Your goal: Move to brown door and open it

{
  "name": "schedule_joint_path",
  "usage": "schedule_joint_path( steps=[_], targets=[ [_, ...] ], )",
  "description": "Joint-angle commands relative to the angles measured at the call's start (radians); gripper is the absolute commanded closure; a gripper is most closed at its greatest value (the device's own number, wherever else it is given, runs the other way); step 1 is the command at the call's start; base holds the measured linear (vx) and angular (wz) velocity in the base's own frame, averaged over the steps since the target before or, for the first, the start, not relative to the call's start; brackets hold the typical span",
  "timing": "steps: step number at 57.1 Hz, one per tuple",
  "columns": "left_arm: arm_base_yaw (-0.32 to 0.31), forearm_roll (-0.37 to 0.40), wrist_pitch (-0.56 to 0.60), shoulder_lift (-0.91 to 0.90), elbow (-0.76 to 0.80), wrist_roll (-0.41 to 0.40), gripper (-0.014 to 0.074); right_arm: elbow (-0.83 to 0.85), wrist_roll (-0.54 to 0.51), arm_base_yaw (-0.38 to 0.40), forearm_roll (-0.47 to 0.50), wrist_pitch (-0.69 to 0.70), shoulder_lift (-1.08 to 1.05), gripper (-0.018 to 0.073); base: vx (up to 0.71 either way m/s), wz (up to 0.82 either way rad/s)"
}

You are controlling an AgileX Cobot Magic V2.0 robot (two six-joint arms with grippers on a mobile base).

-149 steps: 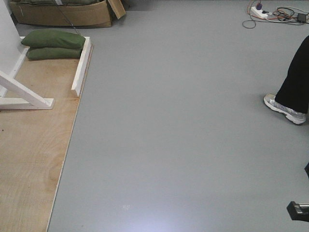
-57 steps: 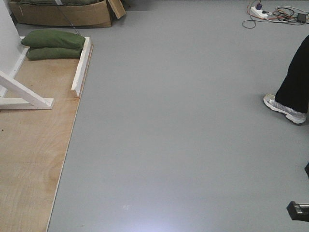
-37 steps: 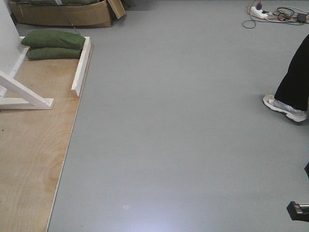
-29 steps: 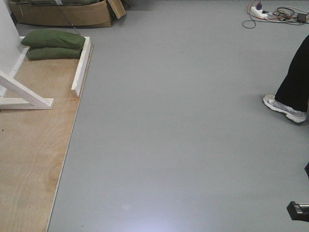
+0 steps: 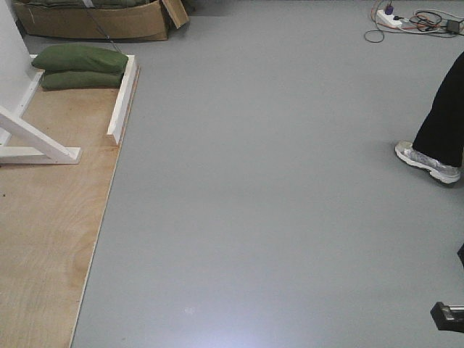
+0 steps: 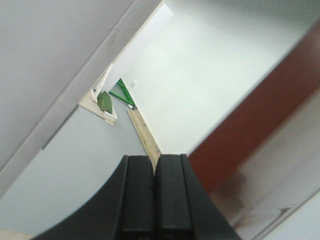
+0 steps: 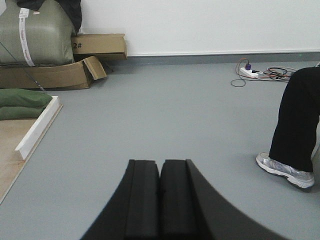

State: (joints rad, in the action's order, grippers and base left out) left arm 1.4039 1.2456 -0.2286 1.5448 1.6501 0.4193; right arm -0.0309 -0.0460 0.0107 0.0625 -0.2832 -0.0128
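Approach stage, as judged: the smooth matte grey floor [image 5: 275, 181] is being faced, with grained plywood boards [image 5: 43, 239] along its left edge. The brown door [image 6: 260, 120], glossy and reddish, is being shown only as a slanted band in the left wrist view, unopened. The left gripper [image 6: 154, 165] and right gripper [image 7: 160, 167] are being held closed and empty.

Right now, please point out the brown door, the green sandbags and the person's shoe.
brown door [image 6: 250, 125], left wrist view, on its reddish-brown face.
green sandbags [image 5: 78, 58], front-facing view, on the upper bag.
person's shoe [image 5: 428, 161], front-facing view, on its side.
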Motion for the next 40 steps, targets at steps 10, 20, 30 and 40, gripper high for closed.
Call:
schedule_joint_path(
  steps=[10,20,30,40],
  targets=[
    [0.023,0.012,-0.072,0.15,0.27,-0.025,0.06,-0.006,-0.006,0.005,0.0,0.083,-0.011,0.0559,0.0,0.0],
    [0.023,0.012,-0.161,0.271,0.426,-0.053,0.06,-0.006,-0.006,0.005,0.0,0.083,-0.011,0.0559,0.0,0.0],
    [0.023,0.012,-0.219,0.358,0.518,-0.182,0.06,-0.006,-0.006,0.005,0.0,0.083,-0.011,0.0559,0.0,0.0],
    [-0.001,0.012,-0.286,0.385,0.55,-0.332,0.06,-0.006,-0.006,0.005,0.0,0.083,-0.011,0.0559,0.0,0.0]
  ],
)
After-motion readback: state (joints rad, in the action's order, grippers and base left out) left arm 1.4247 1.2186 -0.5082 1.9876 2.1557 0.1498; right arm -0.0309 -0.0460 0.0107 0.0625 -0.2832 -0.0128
